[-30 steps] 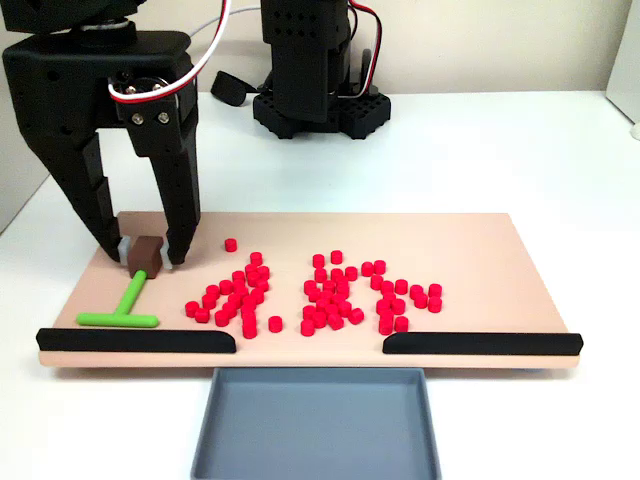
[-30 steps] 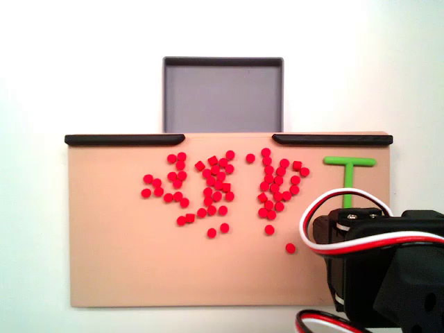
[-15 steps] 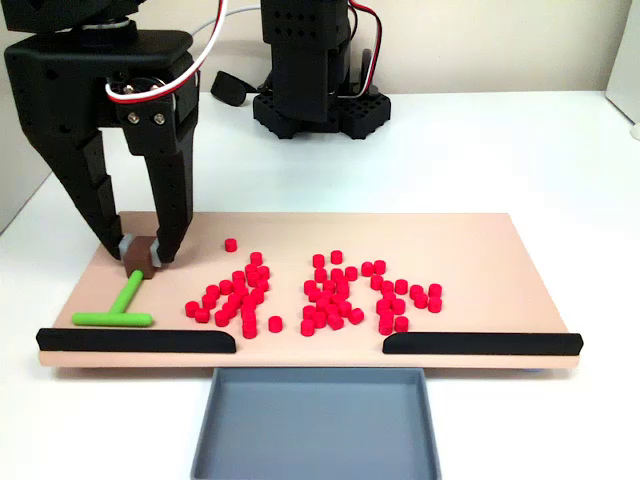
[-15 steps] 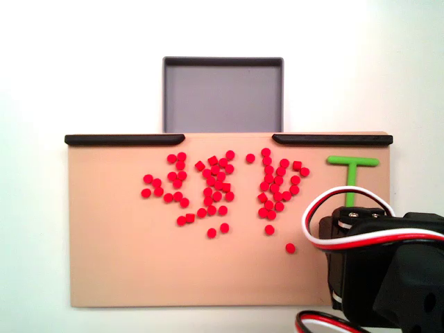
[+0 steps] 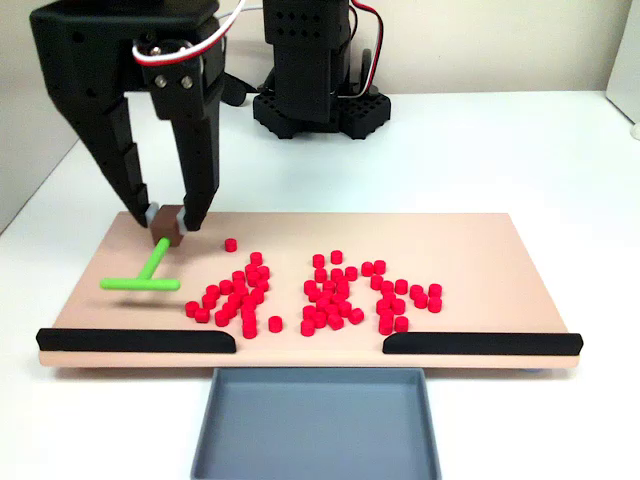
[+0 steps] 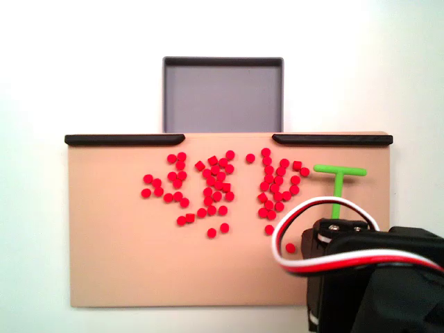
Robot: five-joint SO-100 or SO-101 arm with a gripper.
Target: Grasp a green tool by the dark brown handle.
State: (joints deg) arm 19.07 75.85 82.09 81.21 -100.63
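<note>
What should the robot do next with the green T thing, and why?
Probably lift a little higher. The gripper looks shut on the brown handle, but the green tool hangs tilted, its crossbar seemingly near the board.

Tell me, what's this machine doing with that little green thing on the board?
The robot arm's gripper has pinched the dark brown handle of the green tool, a small T-shaped rod. Its crossbar points toward the board's front edge, beside a scatter of small red cylinders. All this sits on a tan board with two black rails along the front, and an empty grey tray waits just beyond them. In the fixed view from above, the arm hides the handle, and the green crossbar shows.
</note>
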